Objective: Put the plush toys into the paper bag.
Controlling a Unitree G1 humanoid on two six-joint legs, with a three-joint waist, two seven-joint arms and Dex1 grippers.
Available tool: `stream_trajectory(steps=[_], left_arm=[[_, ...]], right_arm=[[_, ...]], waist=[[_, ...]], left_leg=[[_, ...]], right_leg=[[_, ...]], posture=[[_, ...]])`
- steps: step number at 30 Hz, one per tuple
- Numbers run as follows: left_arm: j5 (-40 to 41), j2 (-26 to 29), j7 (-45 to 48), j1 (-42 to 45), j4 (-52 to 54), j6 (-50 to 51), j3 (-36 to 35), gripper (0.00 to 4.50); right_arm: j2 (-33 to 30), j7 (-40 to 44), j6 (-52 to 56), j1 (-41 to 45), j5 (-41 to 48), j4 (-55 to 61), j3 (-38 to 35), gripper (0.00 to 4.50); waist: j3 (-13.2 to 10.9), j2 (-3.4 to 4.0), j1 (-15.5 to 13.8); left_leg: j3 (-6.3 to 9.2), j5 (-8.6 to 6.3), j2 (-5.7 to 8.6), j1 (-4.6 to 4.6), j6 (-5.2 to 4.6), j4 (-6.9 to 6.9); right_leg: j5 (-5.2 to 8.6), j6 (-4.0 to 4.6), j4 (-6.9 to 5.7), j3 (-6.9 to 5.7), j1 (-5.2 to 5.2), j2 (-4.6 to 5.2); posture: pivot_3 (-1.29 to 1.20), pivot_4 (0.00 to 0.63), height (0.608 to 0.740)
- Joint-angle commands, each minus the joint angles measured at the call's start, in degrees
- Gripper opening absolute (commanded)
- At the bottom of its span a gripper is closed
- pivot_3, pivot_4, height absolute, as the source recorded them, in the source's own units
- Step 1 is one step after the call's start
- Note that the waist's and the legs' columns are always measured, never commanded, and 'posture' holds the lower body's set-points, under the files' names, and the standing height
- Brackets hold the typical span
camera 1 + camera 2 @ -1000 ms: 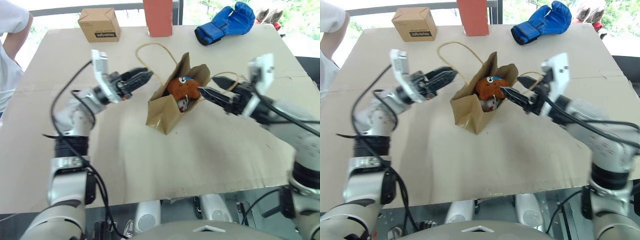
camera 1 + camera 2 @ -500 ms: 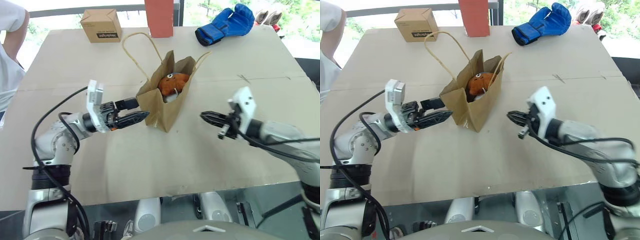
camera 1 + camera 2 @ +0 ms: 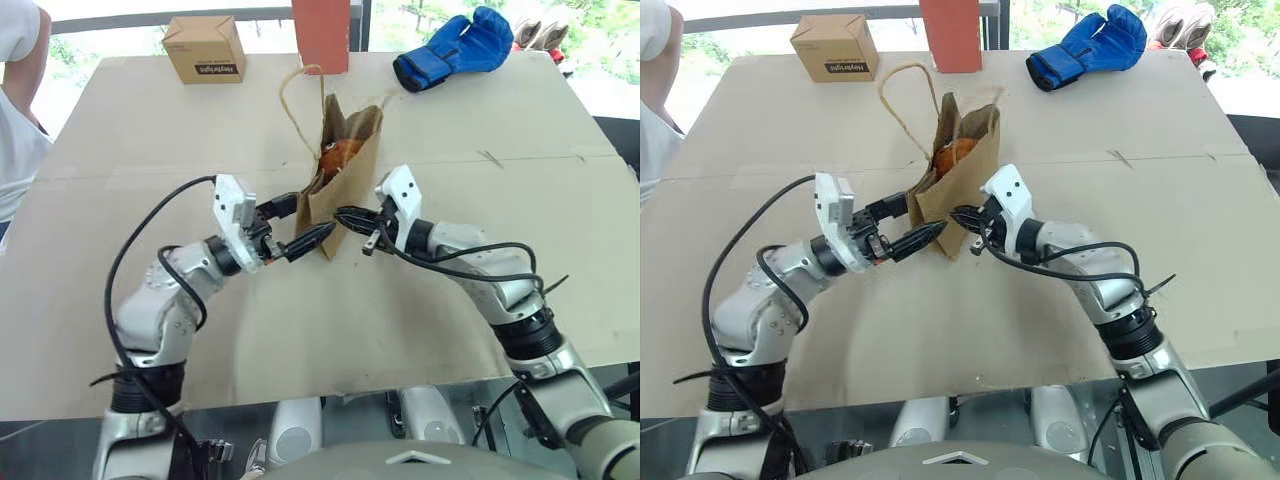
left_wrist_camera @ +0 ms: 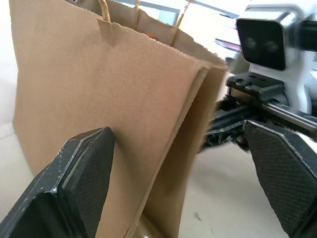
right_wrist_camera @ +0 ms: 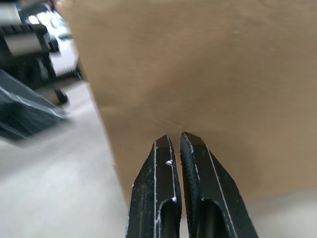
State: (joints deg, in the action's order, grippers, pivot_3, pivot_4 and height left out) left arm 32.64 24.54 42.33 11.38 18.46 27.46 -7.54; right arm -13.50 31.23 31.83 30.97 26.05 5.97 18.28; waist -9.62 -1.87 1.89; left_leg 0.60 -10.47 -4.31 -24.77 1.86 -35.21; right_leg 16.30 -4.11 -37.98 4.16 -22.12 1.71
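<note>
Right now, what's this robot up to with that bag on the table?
It is packing a plush toy into a paper bag, and the toy already sits inside, its brown head showing at the top. The bag stands upright on the table. Both arms are low beside the bag's base: the left gripper is open with its fingers on either side of the bag's near corner, and the right gripper is shut, its tips close to the bag's side.

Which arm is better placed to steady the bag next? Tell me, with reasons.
Probably the left. The left gripper is open with its fingers straddling the near corner of the paper bag. The right gripper is shut, pointing at the bag's side.
</note>
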Motion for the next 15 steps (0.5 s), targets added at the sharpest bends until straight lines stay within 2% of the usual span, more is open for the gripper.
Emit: stream_trajectory(steps=[1,2,5,7,9,12,15], left_arm=[[-3.04,-2.38,-5.75,-0.24,3.33,-3.25,0.61,4.50],[-3.77,-4.10,-7.95,-0.07,3.27,-3.85,0.88,4.50],[-6.21,-6.86,-11.41,0.10,2.51,-6.17,1.95,3.24],[-6.94,-7.73,-11.89,0.05,1.74,-7.55,2.18,2.33],[-7.13,-7.91,-10.95,0.15,0.90,-9.09,2.49,1.02],[-6.81,-6.95,-7.62,1.13,-1.85,-11.64,2.44,0.13],[-2.57,-3.77,1.65,4.28,-6.88,-13.58,0.57,0.04]], right_arm=[[1.17,1.65,-2.53,0.54,-1.39,-0.21,-0.95,0.04],[1.21,2.17,-3.09,0.08,-1.92,-0.29,-0.90,0.04],[0.39,3.22,-3.82,-1.89,-2.48,1.61,-1.68,0.00],[-1.23,3.75,-4.26,-3.80,-3.19,4.39,-2.21,0.00],[-2.84,4.05,-3.92,-5.90,-3.03,7.98,-3.07,0.00],[-4.92,3.05,-4.65,-10.02,-3.06,13.82,-5.30,0.00],[-11.31,5.57,-4.91,-16.71,-2.27,22.22,-9.46,0.00]], waist=[[0.00,0.00,-0.11],[0.00,0.00,-0.17],[0.00,0.00,-0.29],[0.00,0.00,-0.47],[0.00,0.00,-0.56],[0.00,0.02,-0.82],[0.00,0.02,-1.54]], left_leg=[[0.01,0.02,0.00,0.00,0.03,-0.02],[0.01,0.03,0.00,-0.01,0.04,-0.05],[0.01,0.03,0.02,-0.01,0.05,-0.12],[0.01,0.03,0.02,-0.02,0.05,-0.12],[0.02,0.02,0.02,-0.01,0.05,-0.11],[0.02,0.02,0.02,0.00,0.05,-0.10],[0.04,0.02,0.02,-0.01,0.05,-0.10]], right_leg=[[0.00,0.00,-0.02,0.00,0.00,0.00],[-0.01,0.00,-0.02,0.00,0.01,0.00],[-0.01,-0.01,0.00,0.00,0.06,0.01],[-0.01,-0.01,0.00,0.00,0.07,0.01],[-0.01,-0.01,0.00,0.00,0.06,0.00],[-0.01,-0.01,0.00,0.00,0.06,-0.01],[-0.01,-0.01,0.00,-0.03,0.06,-0.02]], posture=[[0.00,0.150,0.740],[0.00,0.150,0.740],[0.00,0.150,0.740],[0.00,0.150,0.740],[0.00,0.150,0.740],[0.00,0.150,0.740],[0.00,0.150,0.740]])
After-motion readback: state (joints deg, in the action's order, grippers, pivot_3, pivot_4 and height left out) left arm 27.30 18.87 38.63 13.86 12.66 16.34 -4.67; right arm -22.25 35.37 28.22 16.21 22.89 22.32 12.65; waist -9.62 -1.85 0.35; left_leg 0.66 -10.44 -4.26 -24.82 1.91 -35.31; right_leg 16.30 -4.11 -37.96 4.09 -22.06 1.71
